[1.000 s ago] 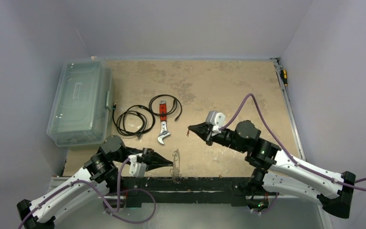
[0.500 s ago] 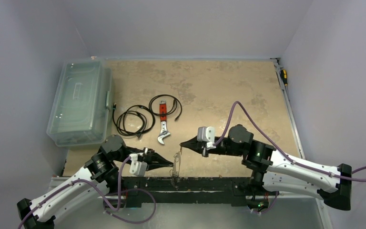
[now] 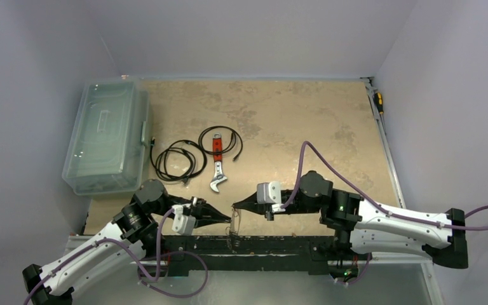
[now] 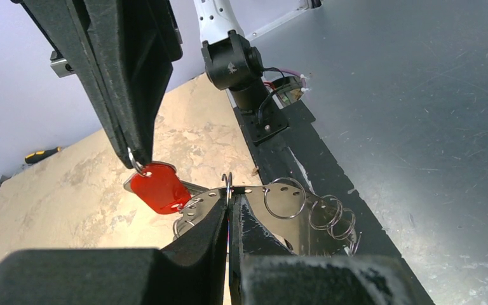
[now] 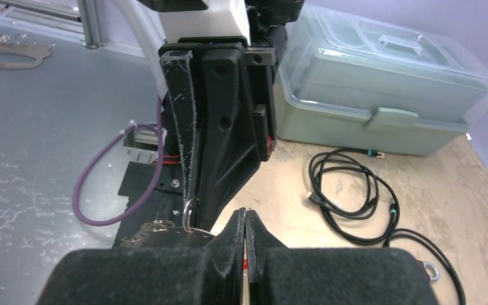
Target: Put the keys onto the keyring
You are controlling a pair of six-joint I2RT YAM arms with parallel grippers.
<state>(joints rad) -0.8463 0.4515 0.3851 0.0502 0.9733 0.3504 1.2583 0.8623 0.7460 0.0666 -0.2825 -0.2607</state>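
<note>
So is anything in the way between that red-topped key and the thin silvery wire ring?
Nothing separate that I can see. The right gripper holds the red-topped key close beside the thin silvery wire ring pinched in the left gripper; only the flat silvery plate by the ring crowds the gap.

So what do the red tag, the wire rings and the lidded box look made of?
Red flat tag hanging at the right end effector: likely plastic, glossy, evenly coloured. Thin silvery wire rings at the left end effector: metal, bright glints. Pale green lidded box: translucent plastic, light showing through its walls.
</note>
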